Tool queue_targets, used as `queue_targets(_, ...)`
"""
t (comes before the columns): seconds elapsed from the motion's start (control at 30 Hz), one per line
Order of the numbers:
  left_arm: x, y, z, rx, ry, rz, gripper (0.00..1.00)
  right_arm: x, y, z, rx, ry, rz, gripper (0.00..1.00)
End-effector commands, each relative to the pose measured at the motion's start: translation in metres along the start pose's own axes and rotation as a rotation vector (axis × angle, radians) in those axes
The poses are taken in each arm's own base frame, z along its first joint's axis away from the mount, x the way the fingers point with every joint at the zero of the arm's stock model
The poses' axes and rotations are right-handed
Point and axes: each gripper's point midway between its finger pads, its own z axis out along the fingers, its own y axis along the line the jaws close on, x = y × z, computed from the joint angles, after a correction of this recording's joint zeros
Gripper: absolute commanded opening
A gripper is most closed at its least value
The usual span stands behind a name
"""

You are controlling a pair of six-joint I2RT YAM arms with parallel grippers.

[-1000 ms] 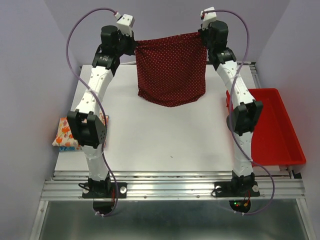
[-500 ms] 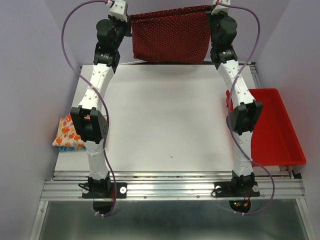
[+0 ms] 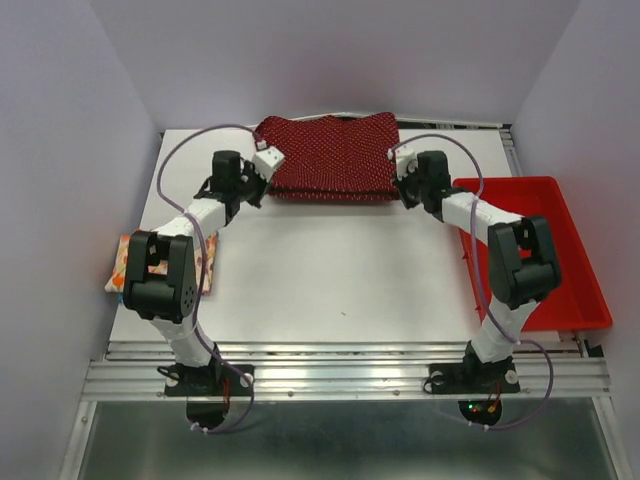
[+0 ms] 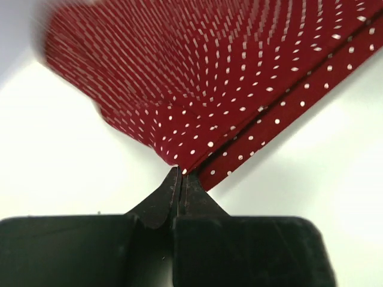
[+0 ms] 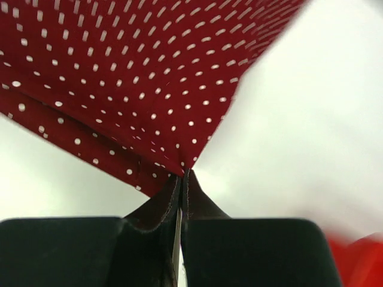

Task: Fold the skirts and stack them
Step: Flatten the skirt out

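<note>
The dark red skirt with tiny white dots [image 3: 330, 155] is held in the air over the far part of the white table [image 3: 330, 270]. My left gripper [image 3: 266, 188] is shut on its near left corner [image 4: 179, 161], low over the table. My right gripper [image 3: 400, 192] is shut on the near right corner [image 5: 185, 158]. In both wrist views the fingers pinch the cloth's tip, with a lower layer showing beneath. A folded cream-white skirt with orange flowers [image 3: 120, 262] lies at the table's left edge, partly behind my left arm.
A red tray [image 3: 560, 270] stands along the table's right side, close to my right arm. Grey walls enclose the table on the left, back and right. A metal rail [image 3: 340, 375] runs along the near edge.
Both arms held the dark red skirt hanging high at the back. They have come down and forward, swinging it down over the far table, still gripping its corners.
</note>
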Motion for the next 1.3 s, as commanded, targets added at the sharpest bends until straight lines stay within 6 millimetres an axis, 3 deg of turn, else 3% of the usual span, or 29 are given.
queue_targets(0.0, 0.022, -0.012, -0.067, -0.003, 0.068, 0.208, 0.00, 0.034, 0.006, -0.068, -0.085, 0.088, -0.100, 0.01)
queue_targets(0.1, 0.046, -0.040, -0.094, 0.040, 0.117, 0.256, 0.00, 0.062, 0.028, -0.090, -0.191, 0.167, -0.128, 0.01)
queue_targets(0.23, 0.080, -0.085, -0.114, 0.170, 0.225, 0.323, 0.00, 0.110, 0.060, -0.108, -0.346, 0.307, -0.131, 0.01)
queue_targets(0.33, 0.106, -0.122, -0.131, 0.292, 0.295, 0.381, 0.04, 0.126, 0.084, -0.125, -0.468, 0.369, -0.155, 0.01)
queue_targets(0.37, 0.110, -0.130, -0.135, 0.318, 0.303, 0.400, 0.11, 0.129, 0.088, -0.129, -0.502, 0.378, -0.174, 0.06)
queue_targets(0.4, 0.116, -0.145, -0.144, 0.368, 0.315, 0.431, 0.29, 0.135, 0.099, -0.141, -0.567, 0.410, -0.171, 0.10)
queue_targets(0.5, 0.116, -0.165, -0.159, 0.441, 0.302, 0.466, 0.43, 0.141, 0.119, -0.164, -0.699, 0.442, -0.221, 0.28)
queue_targets(0.53, 0.118, -0.173, -0.166, 0.478, 0.314, 0.471, 0.54, 0.144, 0.128, -0.179, -0.761, 0.471, -0.217, 0.35)
queue_targets(0.57, 0.118, -0.176, -0.171, 0.498, 0.312, 0.475, 0.59, 0.141, 0.133, -0.187, -0.795, 0.460, -0.248, 0.52)
queue_targets(0.63, 0.114, -0.187, -0.186, 0.561, 0.306, 0.474, 0.72, 0.138, 0.146, -0.207, -0.873, 0.465, -0.256, 0.64)
queue_targets(0.73, 0.099, -0.193, -0.202, 0.601, 0.276, 0.475, 0.75, 0.119, 0.149, -0.223, -0.900, 0.413, -0.286, 0.81)
queue_targets(0.77, 0.095, -0.189, -0.203, 0.571, 0.282, 0.445, 0.75, 0.114, 0.148, -0.225, -0.899, 0.393, -0.302, 0.87)
queue_targets(0.87, 0.060, -0.157, -0.185, 0.406, 0.261, 0.329, 0.71, 0.089, 0.138, -0.216, -0.806, 0.366, -0.240, 0.84)
queue_targets(0.93, 0.039, -0.128, -0.166, 0.308, 0.231, 0.245, 0.63, 0.059, 0.133, -0.185, -0.729, 0.286, -0.161, 0.77)
queue_targets(0.97, 0.033, -0.113, -0.157, 0.283, 0.232, 0.200, 0.60, 0.045, 0.136, -0.178, -0.712, 0.287, -0.040, 0.72)
queue_targets(1.0, 0.021, -0.078, -0.136, 0.211, 0.243, 0.103, 0.57, 0.005, 0.136, -0.163, -0.690, 0.187, -0.017, 0.60)
queue_targets(1.07, 0.013, -0.044, -0.114, 0.152, 0.266, 0.024, 0.49, -0.012, 0.152, -0.137, -0.694, 0.197, 0.069, 0.47)
queue_targets(1.1, 0.002, -0.019, -0.091, 0.129, 0.274, -0.001, 0.48, -0.040, 0.169, -0.130, -0.706, 0.137, 0.032, 0.46)
queue_targets(1.17, -0.002, 0.011, -0.071, 0.067, 0.290, -0.030, 0.48, -0.049, 0.188, -0.116, -0.694, 0.147, 0.033, 0.44)
queue_targets(1.2, -0.008, 0.034, -0.049, 0.022, 0.304, -0.013, 0.49, -0.041, 0.205, -0.103, -0.708, 0.196, 0.069, 0.42)
queue_targets(1.23, -0.006, 0.041, -0.040, 0.013, 0.323, -0.012, 0.49, -0.051, 0.224, -0.101, -0.736, 0.185, 0.062, 0.40)
queue_targets(1.27, 0.013, 0.048, -0.020, 0.014, 0.363, -0.035, 0.49, -0.039, 0.241, -0.090, -0.756, 0.239, 0.089, 0.37)
